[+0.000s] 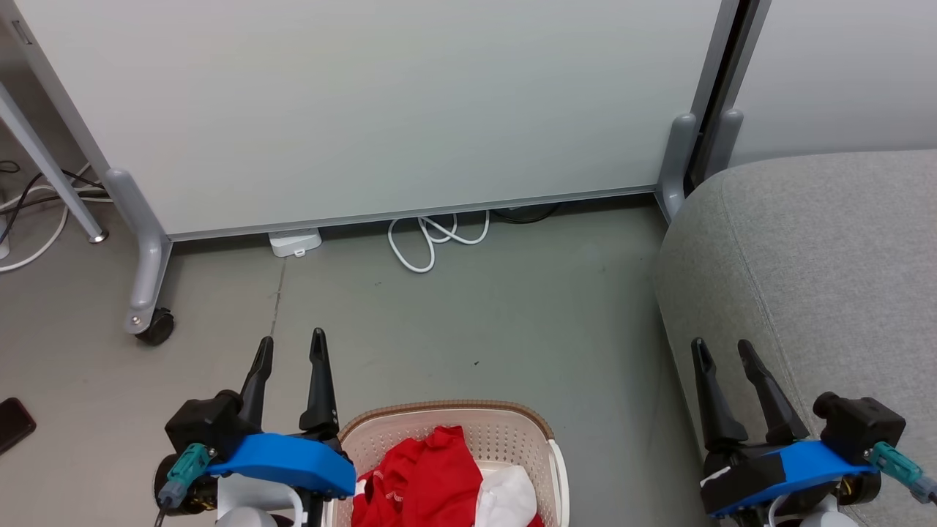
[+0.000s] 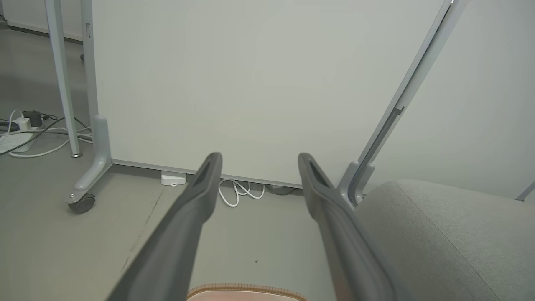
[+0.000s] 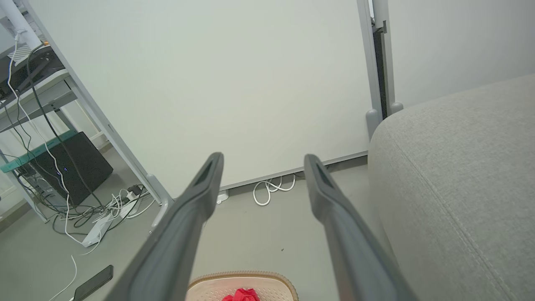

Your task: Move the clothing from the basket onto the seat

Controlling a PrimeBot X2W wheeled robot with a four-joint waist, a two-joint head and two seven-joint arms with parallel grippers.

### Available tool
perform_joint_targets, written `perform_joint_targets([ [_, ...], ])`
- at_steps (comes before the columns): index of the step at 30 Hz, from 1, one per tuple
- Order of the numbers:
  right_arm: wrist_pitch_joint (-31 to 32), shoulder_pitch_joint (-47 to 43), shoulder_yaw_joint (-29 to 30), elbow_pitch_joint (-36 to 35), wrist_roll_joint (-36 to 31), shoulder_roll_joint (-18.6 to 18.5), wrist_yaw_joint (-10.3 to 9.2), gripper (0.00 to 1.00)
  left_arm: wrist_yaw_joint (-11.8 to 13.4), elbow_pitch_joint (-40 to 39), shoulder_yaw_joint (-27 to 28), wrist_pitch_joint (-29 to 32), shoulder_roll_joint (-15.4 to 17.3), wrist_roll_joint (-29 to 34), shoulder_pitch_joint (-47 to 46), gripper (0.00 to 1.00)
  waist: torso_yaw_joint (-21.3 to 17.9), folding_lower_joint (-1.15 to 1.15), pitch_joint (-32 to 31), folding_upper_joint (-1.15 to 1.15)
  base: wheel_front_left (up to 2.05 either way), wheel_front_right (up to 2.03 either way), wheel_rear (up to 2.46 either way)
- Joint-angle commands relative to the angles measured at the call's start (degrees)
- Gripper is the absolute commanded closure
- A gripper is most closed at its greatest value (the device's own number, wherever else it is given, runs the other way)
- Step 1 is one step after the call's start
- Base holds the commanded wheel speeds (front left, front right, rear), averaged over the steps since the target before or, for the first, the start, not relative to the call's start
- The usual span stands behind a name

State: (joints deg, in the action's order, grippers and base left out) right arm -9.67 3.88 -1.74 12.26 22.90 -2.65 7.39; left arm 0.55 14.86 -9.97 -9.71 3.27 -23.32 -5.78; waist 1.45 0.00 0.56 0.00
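**ITEM:** clothing. Red fabric, bunched loosely inside the basket, with a fold of white fabric against its right side. Count: 1 red heap. How many garments make it up cannot be told, as it is crumpled and cut off by the picture's lower edge. None lies on the part of the seat in view, so the transfer looks not yet begun.

**CONTAINER:** 1 basket, cream with a brown rim, standing on the floor between the 2 arms, straight ahead of the robot. It is likely set there so either claw can drop into it without a turn of the body.

**DESTINATION:** 1 seat, grey upholstery, near the basket on the robot's right. That nearness probably keeps the carry short.

**TOOLS:** 2 claws, 2 dark fingers each.
- Left claw: spread wide, empty, above the floor by the basket's left rim.
- Right claw: spread wide, empty, over the seat's left edge.
- Both point forward, away from the fabric. This reads as a ready pose before a first reach.

**SURROUNDS:**
- 1 pale panel on a wheeled frame, with 1 caster in view.
- 1 coiled white cable.
- 1 small white box under the panel's lower edge.
- 1 dark flat object on the floor at far left.
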Motion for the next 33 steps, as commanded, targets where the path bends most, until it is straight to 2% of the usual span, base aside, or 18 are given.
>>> perform_joint_targets([
  [1, -0.68, 0.04, -0.24, -0.17, -2.06, -0.31, 0.12, 0.00, 0.42, -0.09, -0.40, -0.64, 0.42, 1.84, -1.25, 0.00, 0.07, 0.00, -0.02, 0.00, 0.00, 0.00, 0.00],
  [15, -2.33, -0.12, -1.04, 0.48, -9.31, -0.32, 0.13, 0.00, 0.53, 1.48, -1.96, -2.28, 0.27, 8.07, -1.42, 0.00, 0.42, 0.00, -0.04, 0.00, 0.00, 0.00, 0.00],
  [33, -4.32, -0.04, -2.19, 1.26, -17.43, -0.35, 0.15, 0.00, -0.48, 3.28, -3.03, -4.27, -0.15, 15.05, -1.44, 0.00, 0.86, 0.00, 0.10, 0.00, 0.00, 0.00, 0.00],
])
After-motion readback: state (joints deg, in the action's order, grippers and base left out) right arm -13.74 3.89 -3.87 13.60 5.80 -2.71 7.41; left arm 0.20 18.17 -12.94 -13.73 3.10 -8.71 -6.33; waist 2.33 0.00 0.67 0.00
